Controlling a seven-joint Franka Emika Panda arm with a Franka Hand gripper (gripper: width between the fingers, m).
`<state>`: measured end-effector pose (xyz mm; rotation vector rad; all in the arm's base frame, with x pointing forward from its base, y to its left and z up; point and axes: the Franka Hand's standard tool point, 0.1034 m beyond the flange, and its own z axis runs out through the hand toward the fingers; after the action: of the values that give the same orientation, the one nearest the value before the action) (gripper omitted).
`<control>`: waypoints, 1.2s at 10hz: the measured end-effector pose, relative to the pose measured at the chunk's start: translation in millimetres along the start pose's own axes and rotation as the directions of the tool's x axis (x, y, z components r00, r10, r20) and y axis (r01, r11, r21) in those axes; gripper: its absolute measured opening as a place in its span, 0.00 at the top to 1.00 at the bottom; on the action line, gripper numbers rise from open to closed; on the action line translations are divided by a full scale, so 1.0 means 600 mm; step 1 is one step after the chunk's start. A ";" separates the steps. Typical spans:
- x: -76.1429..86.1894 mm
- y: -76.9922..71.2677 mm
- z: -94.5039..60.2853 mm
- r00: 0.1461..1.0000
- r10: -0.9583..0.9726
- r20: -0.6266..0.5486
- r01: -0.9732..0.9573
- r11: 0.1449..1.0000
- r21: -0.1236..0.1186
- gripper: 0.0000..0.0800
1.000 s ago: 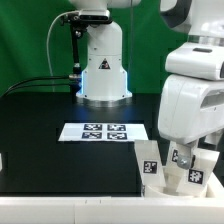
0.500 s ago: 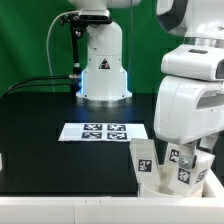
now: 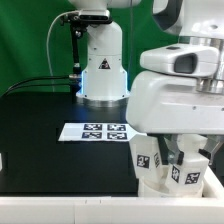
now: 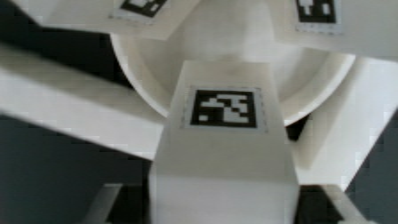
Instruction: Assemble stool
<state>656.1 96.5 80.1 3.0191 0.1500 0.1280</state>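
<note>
In the wrist view a white stool leg with a square tag runs straight between my gripper fingers, which are shut on its sides. Behind it lies the round seat, and two more tagged legs show at the far edge. In the exterior view my hand hangs low over the cluster of white stool parts at the exterior view's lower right, and it hides part of them.
The marker board lies flat on the black table in the middle. The robot's base stands behind it with cables running to the exterior view's left. A white table border runs along the front.
The gripper has shut on the leg. In the exterior view the arm's wrist has swung toward that view's left and now covers more of the stool parts.
</note>
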 end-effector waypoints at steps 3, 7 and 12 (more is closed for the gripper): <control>0.003 0.014 0.000 0.977 0.212 -0.025 -0.211 0.977 0.014 0.57; -0.006 0.049 0.003 0.693 0.721 -0.022 -0.721 0.693 0.017 0.57; -0.021 0.073 0.007 0.402 0.916 0.010 -0.916 0.402 0.008 0.57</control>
<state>648.1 51.6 80.4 2.6732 -1.5616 0.2010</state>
